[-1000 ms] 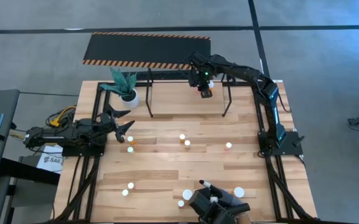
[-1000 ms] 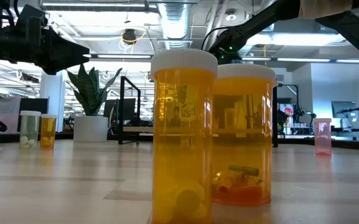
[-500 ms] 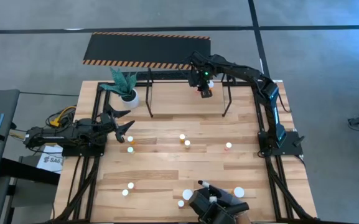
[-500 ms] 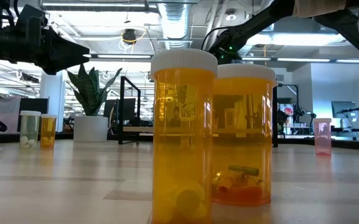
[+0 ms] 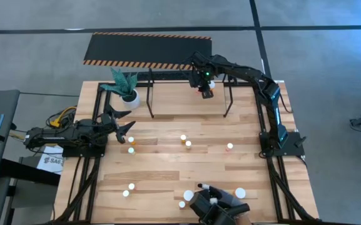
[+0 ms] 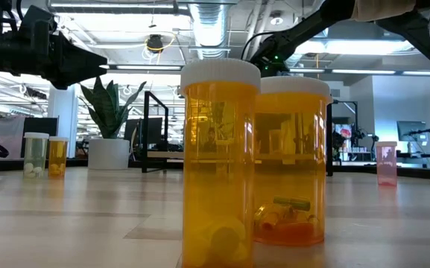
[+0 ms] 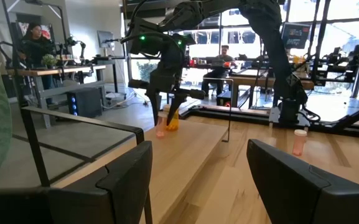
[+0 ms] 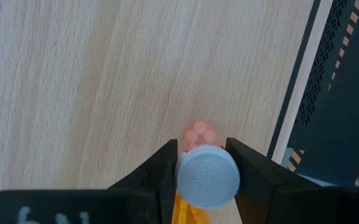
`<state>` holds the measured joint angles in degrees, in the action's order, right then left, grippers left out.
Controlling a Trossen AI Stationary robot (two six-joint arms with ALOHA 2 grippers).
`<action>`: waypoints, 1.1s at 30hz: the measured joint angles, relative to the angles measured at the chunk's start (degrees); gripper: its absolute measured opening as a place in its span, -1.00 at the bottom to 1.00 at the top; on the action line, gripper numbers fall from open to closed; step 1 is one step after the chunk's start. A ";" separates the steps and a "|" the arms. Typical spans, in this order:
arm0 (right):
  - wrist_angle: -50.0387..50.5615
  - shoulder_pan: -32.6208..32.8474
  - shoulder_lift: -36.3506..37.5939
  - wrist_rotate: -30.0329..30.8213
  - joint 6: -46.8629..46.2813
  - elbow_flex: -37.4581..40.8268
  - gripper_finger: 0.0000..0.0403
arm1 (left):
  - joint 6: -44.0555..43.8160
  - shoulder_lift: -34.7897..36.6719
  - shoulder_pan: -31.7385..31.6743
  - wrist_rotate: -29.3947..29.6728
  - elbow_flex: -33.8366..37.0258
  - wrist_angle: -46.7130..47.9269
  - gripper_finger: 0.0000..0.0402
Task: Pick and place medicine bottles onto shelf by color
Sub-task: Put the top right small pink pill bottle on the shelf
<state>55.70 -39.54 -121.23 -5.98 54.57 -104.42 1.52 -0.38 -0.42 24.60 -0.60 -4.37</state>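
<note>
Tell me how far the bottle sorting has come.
Done: little; I can confirm an orange bottle on the shelf. In hand: the right hand grips a pink bottle over the shelf. Left: several bottles on the table; the left hand waits open.

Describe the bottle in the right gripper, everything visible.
The pink medicine bottle has a white ribbed round cap and a translucent pink body showing below it. It is upright, clamped at the cap between the right gripper's two dark fingers. It sits over the light wooden shelf surface, near the back edge by the black hazard-striped mat. An orange bottle stands right beside it. In the left wrist view it hangs low at the shelf; whether it touches the wood is unclear.
</note>
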 joint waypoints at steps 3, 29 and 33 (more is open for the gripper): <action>-0.07 0.12 0.00 0.00 -0.04 0.00 -0.25 | 0.00 0.01 0.01 0.00 -0.02 -0.01 0.24; -0.50 0.12 0.02 0.46 -1.71 0.00 -0.31 | 0.00 0.01 -0.01 0.00 -0.02 -0.01 0.24; -1.39 -0.03 0.11 0.31 -0.99 0.89 -0.31 | -0.02 0.01 -0.01 0.00 0.00 0.01 0.24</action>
<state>54.31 -39.56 -121.12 -5.67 53.58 -103.53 1.50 -0.36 -0.43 24.60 -0.61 -4.36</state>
